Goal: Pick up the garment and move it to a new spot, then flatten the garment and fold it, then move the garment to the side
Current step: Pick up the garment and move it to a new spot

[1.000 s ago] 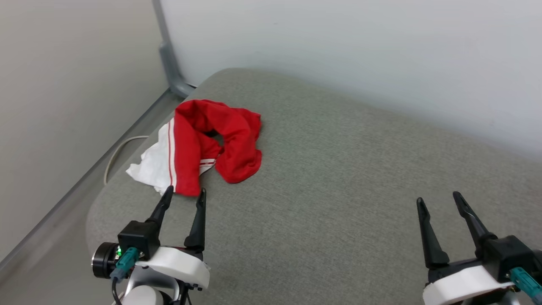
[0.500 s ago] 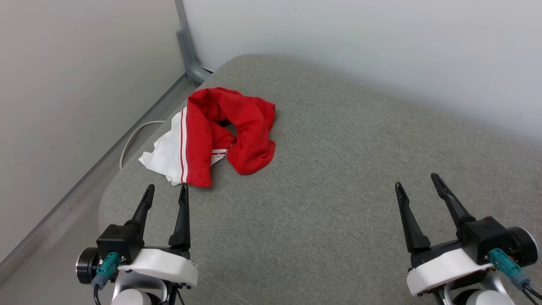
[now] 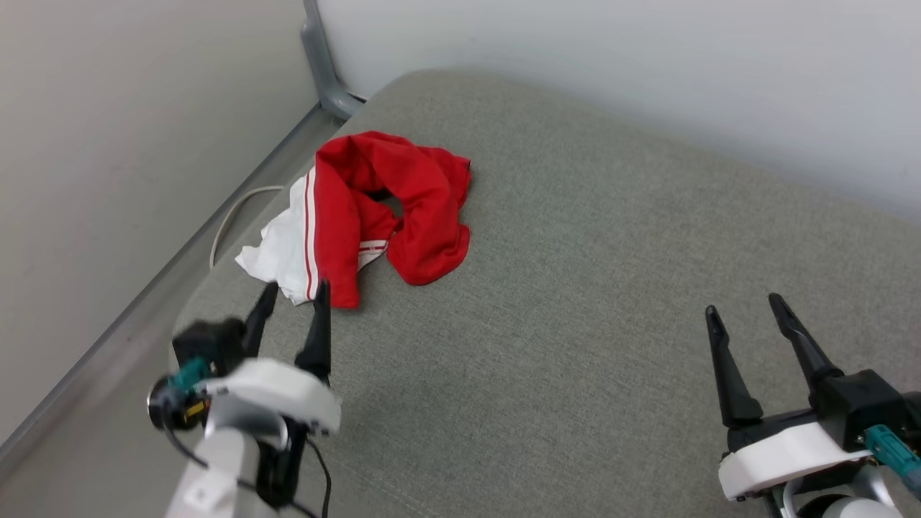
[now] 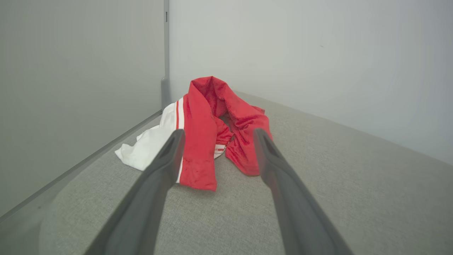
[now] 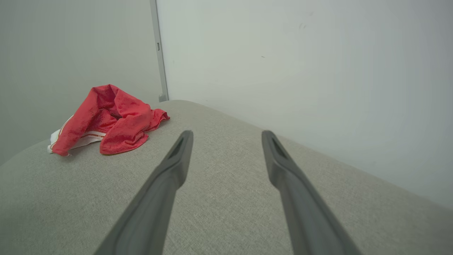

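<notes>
The garment [image 3: 374, 208] lies crumpled in a heap near the far left corner of a grey cushioned surface [image 3: 575, 302]: red cloth with a white sleeve and red-white stripes. My left gripper [image 3: 296, 291] is open, its fingertips just short of the heap's near edge, with nothing between them. In the left wrist view the garment [image 4: 208, 131] lies straight ahead between the open fingers [image 4: 166, 159]. My right gripper [image 3: 745, 306] stands open over bare cushion at the lower right, far from the cloth. From the right wrist the garment [image 5: 106, 120] sits off to the left.
Pale walls stand close behind and to the left of the cushion. A grey metal post [image 3: 324, 65] rises at the corner, and a pale cable [image 3: 230, 223] loops on the floor beside the cushion's left edge.
The head camera shifted between frames. My left gripper has moved forward towards the near edge of the garment. Both grippers stay open; the garment lies as before.
</notes>
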